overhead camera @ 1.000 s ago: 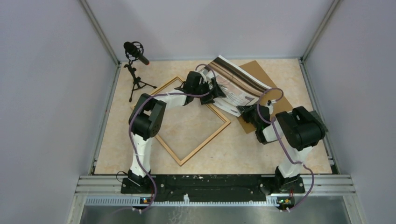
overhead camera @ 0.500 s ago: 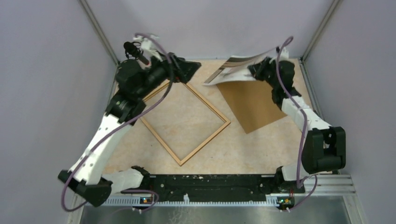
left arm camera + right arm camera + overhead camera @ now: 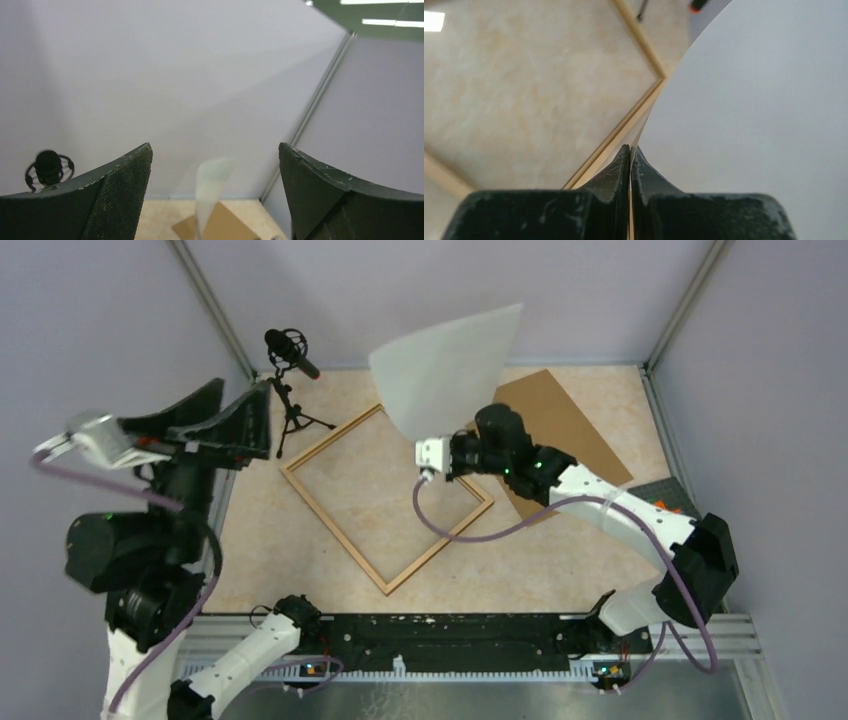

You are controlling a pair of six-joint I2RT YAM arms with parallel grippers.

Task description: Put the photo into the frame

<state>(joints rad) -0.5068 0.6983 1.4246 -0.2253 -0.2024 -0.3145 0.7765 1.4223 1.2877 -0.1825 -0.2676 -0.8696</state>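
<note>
My right gripper (image 3: 440, 445) is shut on the lower edge of the photo (image 3: 448, 368) and holds it upright above the frame's far corner. The photo's plain white back faces the top camera; its printed side is hidden. In the right wrist view the jaws (image 3: 630, 150) pinch the white sheet (image 3: 764, 100), with the frame (image 3: 638, 36) below. The frame (image 3: 335, 531), light wood, lies flat as a diamond on the table. My left gripper (image 3: 245, 400) is raised high at the left, open and holding nothing (image 3: 214, 146). It sees the photo (image 3: 212, 182) blurred in the distance.
A brown backing board (image 3: 565, 420) lies flat at the back right, partly under my right arm. A microphone on a small tripod (image 3: 290, 355) stands at the back left corner. Grey walls close off the table on three sides.
The right arm has swung the photo from the back right corner to above the frame, white back now up. The left arm has lifted away to the left, still open.
</note>
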